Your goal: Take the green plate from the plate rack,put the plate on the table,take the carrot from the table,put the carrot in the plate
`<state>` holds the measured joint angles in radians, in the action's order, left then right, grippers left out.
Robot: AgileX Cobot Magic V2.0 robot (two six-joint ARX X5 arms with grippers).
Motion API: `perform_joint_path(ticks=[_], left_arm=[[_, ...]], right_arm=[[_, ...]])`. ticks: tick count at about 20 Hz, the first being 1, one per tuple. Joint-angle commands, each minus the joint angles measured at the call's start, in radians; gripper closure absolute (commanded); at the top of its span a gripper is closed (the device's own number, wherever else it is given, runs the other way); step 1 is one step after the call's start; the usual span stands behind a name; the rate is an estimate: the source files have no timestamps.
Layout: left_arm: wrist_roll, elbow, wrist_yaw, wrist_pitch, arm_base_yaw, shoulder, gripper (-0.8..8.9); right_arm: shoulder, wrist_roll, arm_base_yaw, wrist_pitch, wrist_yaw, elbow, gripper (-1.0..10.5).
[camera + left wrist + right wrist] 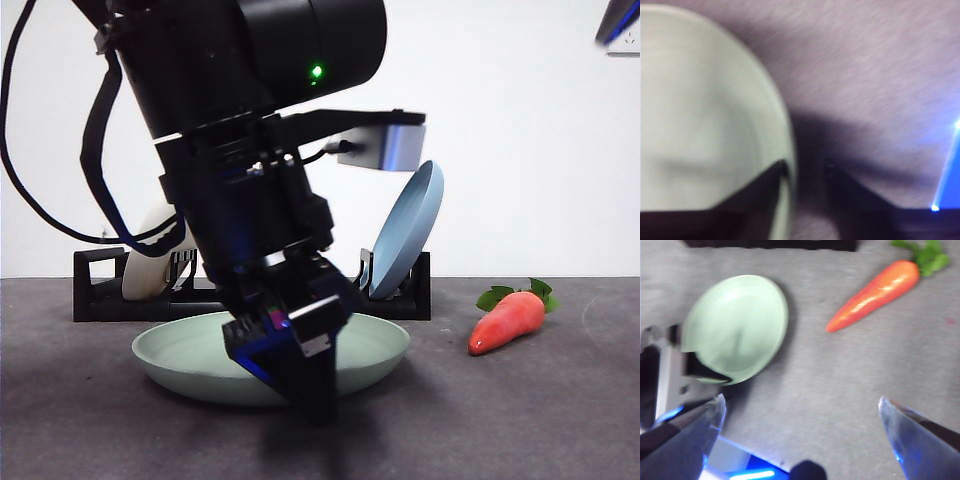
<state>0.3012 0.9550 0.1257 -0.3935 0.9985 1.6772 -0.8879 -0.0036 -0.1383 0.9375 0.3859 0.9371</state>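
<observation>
The green plate point(180, 355) point(705, 115) point(735, 325) lies flat on the table point(520, 420) in front of the plate rack point(100, 290). My left gripper point(305, 385) point(805, 167) is down at the plate's near rim. Its jaws straddle the rim, open, with a gap between the rim and the outer jaw. The carrot point(508, 320) point(875, 290) lies on the table to the right of the plate, leaves pointing back. My right gripper point(801, 401) hangs open and empty above the table, looking down on both the plate and the carrot.
A blue plate point(408, 228) leans in the rack's right end and a cream-white plate point(150, 260) stands at its left end, mostly behind the left arm. A black tip of the right arm point(620, 25) shows at the top right corner.
</observation>
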Motion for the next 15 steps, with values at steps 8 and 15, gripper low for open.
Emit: perform_joint_path(ticks=[8, 15], left_arm=[[-0.189, 0.162, -0.031, -0.142, 0.018, -0.142, 5.22], [-0.322, 0.443, -0.125, -0.344, 0.024, -0.369, 5.22]], right_arm=[[-0.264, 0.12, -0.003, -0.286, -0.18, 0.004, 2.9], [-0.578, 0.168, -0.016, -0.564, -0.272, 0.004, 2.9]])
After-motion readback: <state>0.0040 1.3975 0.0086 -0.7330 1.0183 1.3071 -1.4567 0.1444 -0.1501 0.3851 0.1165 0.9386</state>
